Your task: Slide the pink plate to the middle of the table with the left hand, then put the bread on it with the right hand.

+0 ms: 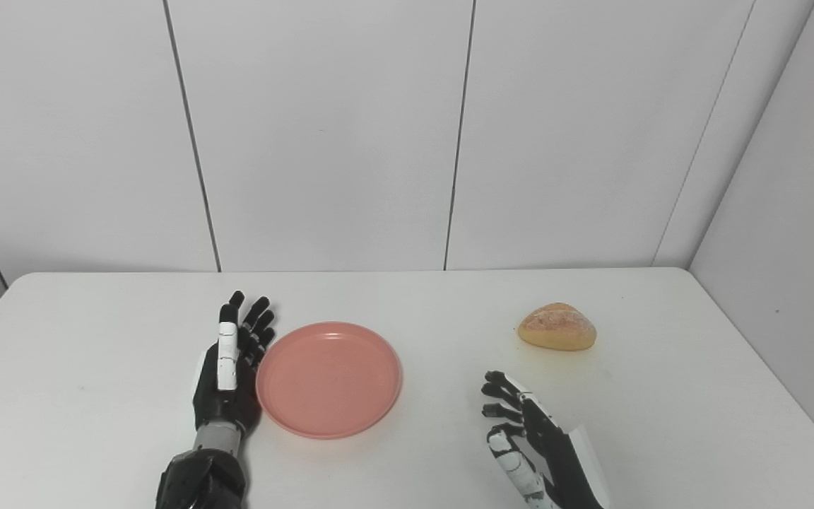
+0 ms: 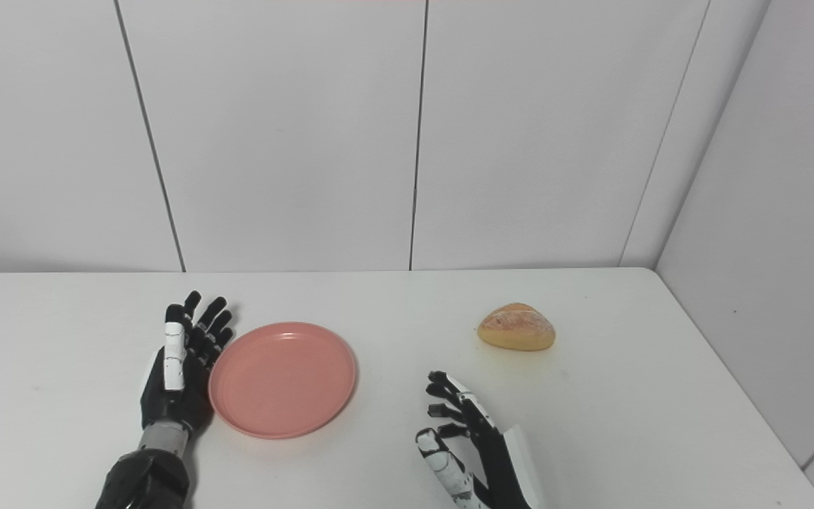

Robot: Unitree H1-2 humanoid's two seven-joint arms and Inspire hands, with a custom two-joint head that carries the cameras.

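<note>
With its fingers straight and spread, the black-and-white left hand [image 1: 229,371] stands edge-on on the white rectangular table [image 1: 96,367], palm against the left rim of the round, shallow pink plastic plate [image 1: 329,378]; it grips nothing. Plate lies flat, a little left of the table's middle. Right of it, near the front edge, the right hand [image 1: 531,442] hovers open, fingers loosely curled and apart, holding nothing. Golden-brown rounded bread roll [image 1: 557,327] sits beyond that hand, apart from it, on the table's right side.
</note>
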